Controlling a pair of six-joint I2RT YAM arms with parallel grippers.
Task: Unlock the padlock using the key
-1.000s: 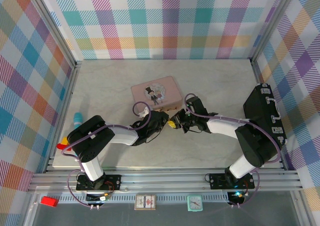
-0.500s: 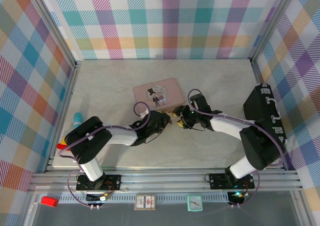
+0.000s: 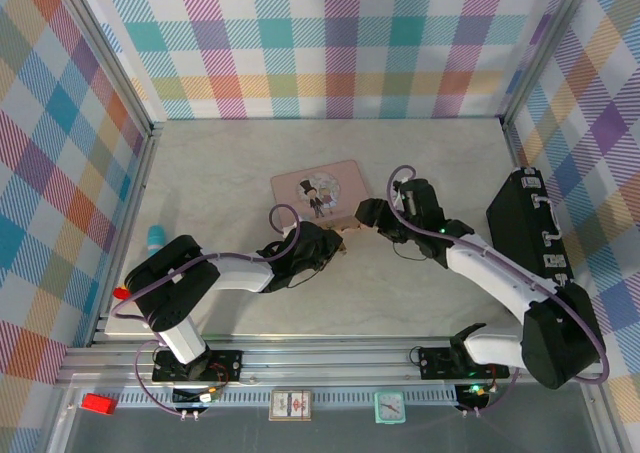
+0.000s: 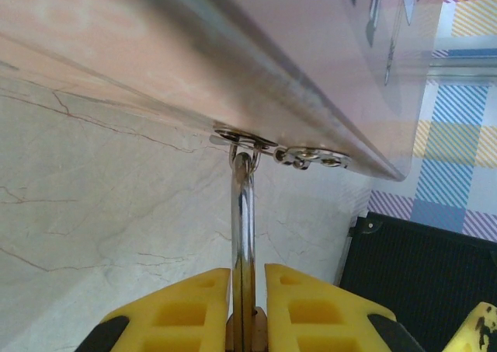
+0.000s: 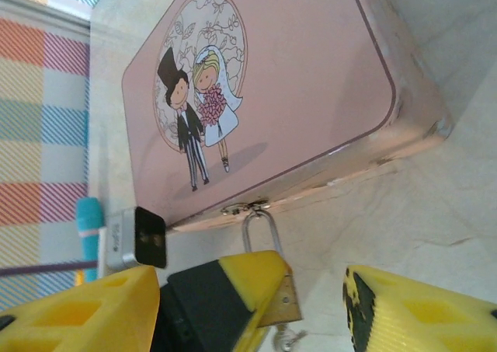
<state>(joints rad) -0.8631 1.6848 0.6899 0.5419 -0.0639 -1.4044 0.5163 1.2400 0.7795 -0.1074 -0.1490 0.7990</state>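
We see the left gripper (image 4: 247,278) pinched tight on the padlock (image 4: 244,212). Its shackle hangs threaded through the hasp (image 4: 256,144) on the front edge of the pink tin (image 5: 295,95), above the table (image 4: 93,212). The right gripper (image 3: 364,213) sits just beside, jaws spread wide, apparently holding nothing.

brass padlock (image 5: 284,302), hanging from pink tin (image 5: 295,80)

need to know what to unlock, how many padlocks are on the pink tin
1. The brass padlock hangs by its shackle from the pink tin's clasp, pinched in the left gripper. The tin's other sides are hidden.
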